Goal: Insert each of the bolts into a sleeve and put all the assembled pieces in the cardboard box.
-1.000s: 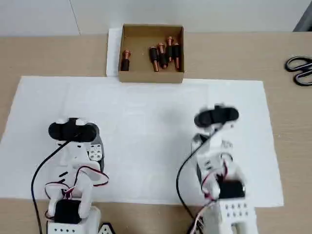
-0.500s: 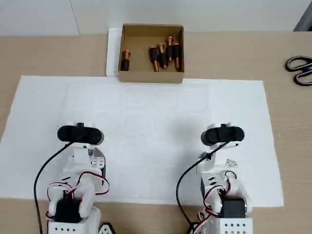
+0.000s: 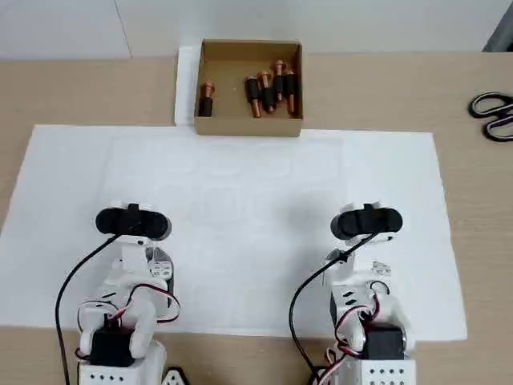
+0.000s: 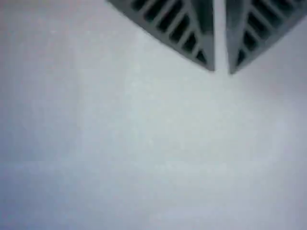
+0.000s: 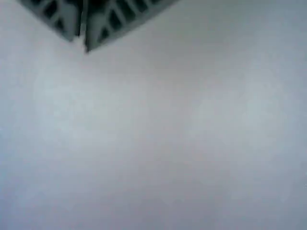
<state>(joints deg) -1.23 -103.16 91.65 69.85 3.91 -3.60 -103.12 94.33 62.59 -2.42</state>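
The cardboard box (image 3: 249, 126) stands on the far side of the desk (image 3: 80, 88). Inside lie five copper bolts (image 3: 208, 87) in black sleeves (image 3: 205, 106), one alone and four close together. The left fingers (image 4: 182, 28) are slightly apart and the right fingers (image 5: 57, 14) about closed over white paper (image 3: 240, 208).

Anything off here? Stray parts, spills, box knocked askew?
Nothing stands out. The cardboard box sits square at the white sheet's far edge, with the bolt-and-sleeve pieces inside it: one alone, the rest bunched together. Scissors lie on the bare table off to the side.
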